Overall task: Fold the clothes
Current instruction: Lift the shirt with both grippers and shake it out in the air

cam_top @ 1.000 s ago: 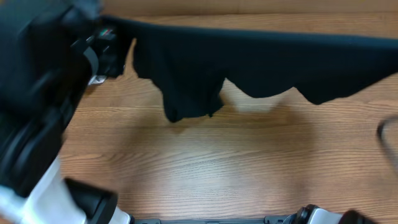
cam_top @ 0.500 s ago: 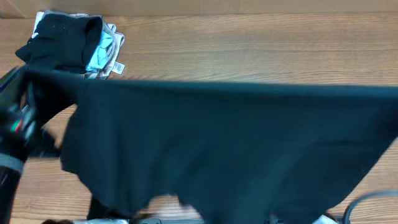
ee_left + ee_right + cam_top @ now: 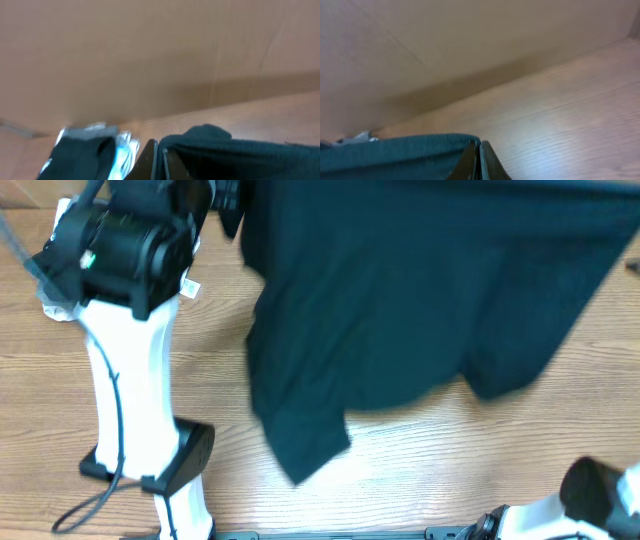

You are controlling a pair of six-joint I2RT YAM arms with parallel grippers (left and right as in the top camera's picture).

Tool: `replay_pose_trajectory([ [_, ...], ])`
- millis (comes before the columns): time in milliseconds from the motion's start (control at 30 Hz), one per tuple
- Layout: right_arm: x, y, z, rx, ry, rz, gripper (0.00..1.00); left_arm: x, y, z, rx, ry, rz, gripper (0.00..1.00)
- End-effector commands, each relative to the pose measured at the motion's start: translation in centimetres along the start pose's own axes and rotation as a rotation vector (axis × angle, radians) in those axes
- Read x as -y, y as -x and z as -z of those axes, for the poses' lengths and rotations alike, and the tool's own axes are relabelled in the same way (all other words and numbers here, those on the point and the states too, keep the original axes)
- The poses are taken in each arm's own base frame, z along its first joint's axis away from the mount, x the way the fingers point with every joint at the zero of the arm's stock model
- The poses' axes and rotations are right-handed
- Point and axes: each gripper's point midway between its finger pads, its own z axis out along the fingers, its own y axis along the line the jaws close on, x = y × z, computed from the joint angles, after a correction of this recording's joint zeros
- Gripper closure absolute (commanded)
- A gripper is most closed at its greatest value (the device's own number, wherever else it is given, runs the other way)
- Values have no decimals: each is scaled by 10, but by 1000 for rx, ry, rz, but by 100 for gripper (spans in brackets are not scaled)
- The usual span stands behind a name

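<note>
Just left of the left claw, the folded stack sat on the surface, black over light blue and a pale layer. It was near the fingers but not touching them, as far as the wrist view showed.

Left claw: clenched, jaws pressed together on an edge of the black shirt, with the cloth running off to its right.

Between the two claws the shirt was carried off the surface as a wide sheet. Overhead, the part below the left claw hung lowest, in a narrow drooping corner. The frame was blurred, so hem and sleeves could not be told apart.

Right claw: clenched on the shirt's opposite edge, with the cloth reaching it from its left. Bare surface lay to its right.

Risks from here (judgement):
- The fabric looked thin and each pinch small. A quick swing or extra stretch between the claws could pull an edge free and drop that side.
- The uneven hang could put the low corner down first and bunch it under the rest, giving a creased lay.
- The left arm stood over the stack. A low pass on that side could nudge the stack or drape the shirt onto it.
</note>
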Motion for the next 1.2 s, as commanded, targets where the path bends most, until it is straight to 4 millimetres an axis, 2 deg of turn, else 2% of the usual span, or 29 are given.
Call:
replay_pose_trajectory([
  [0, 5, 22, -20, 61, 30, 2, 96, -40, 26, -19, 116, 37, 43, 96],
  [133, -5, 50, -8, 175, 49, 55, 96, -61, 62, 0, 269, 50, 79, 96],
  [200, -7, 53, -3, 189, 47, 62, 96, -68, 71, 12, 309, 40, 83, 96],
  [300, 1, 39, -10, 126, 22, 28, 96, -68, 52, 5, 229, 39, 79, 96],
  [367, 12, 21, -18, 53, -11, 22, 96, -64, 26, -7, 120, 31, 72, 96],
  [433, 14, 10, -19, 8, -20, 10, 96, -63, 8, -12, 48, 29, 67, 96],
  [500, 15, 5, -18, -8, -21, 0, 96, -63, 1, -12, 20, 31, 65, 96],
  [567, 13, 7, -10, 5, -21, 2, 96, -63, 4, -5, 32, 33, 66, 96],
  [667, 4, 10, 10, 38, -23, 16, 96, -68, 18, 24, 90, 47, 71, 96],
  [800, -13, 9, 52, 97, -31, 37, 96, -78, 33, 78, 169, 81, 79, 96],
  [833, -17, 7, 66, 111, -37, 40, 96, -83, 36, 98, 191, 106, 83, 96],
  [1067, -37, -18, 136, 177, -98, 48, 96, -95, 31, 180, 251, 157, 95, 96],
  [1133, -43, -24, 154, 205, -122, 57, 96, -96, 27, 195, 259, 158, 96, 96],
  [1167, -48, -32, 171, 228, -144, 66, 96, -96, 22, 212, 266, 159, 97, 96],
])
